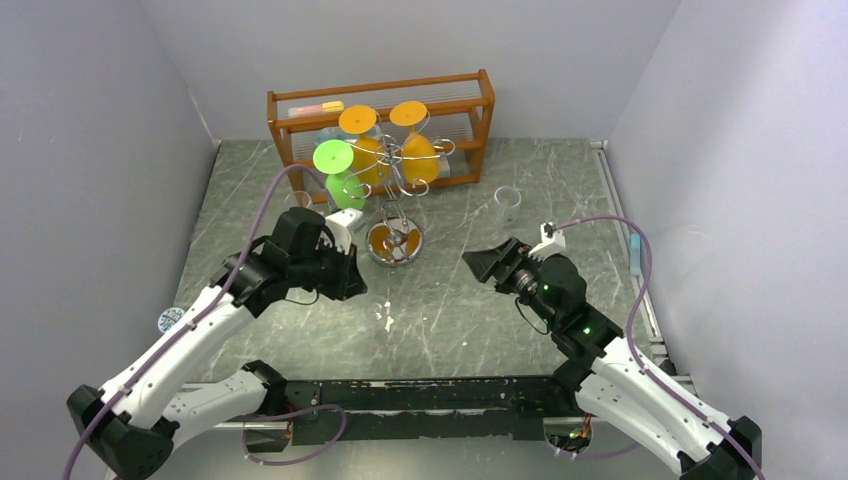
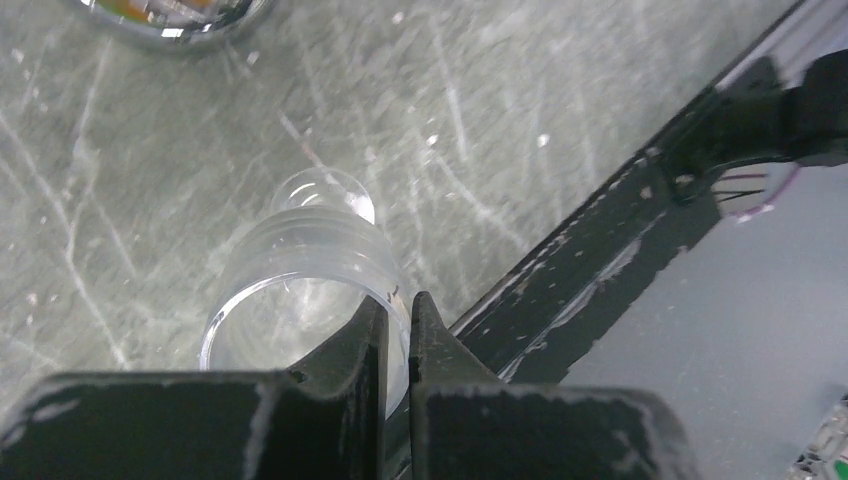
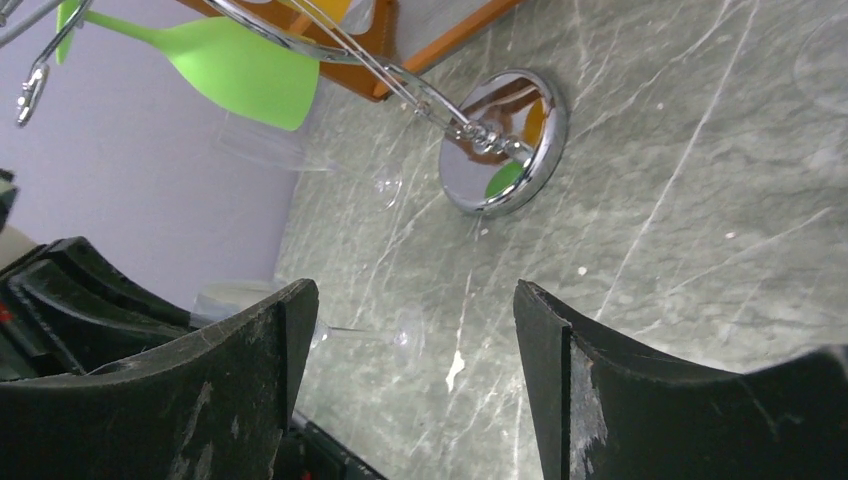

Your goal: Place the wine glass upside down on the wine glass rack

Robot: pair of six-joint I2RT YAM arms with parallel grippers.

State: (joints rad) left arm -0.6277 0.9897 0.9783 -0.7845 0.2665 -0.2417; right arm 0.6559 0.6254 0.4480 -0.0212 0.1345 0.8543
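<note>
Your right gripper (image 3: pixel 410 300) had its fingers (image 3: pixel 230 390) spread wide, with nothing held between them. Past the tips, the rack (image 3: pixel 503 145) sat on its round shiny base, its pole slanting up toward the frame's top left. A green glass (image 3: pixel 235 65) hung beside the pole, mouth toward the table. A clear wine glass (image 3: pixel 405 335) reached out from behind the finger on the frame's left, stem and foot showing, bowl mostly hidden. An orange shelf (image 3: pixel 440 35) stood behind the rack.
</note>
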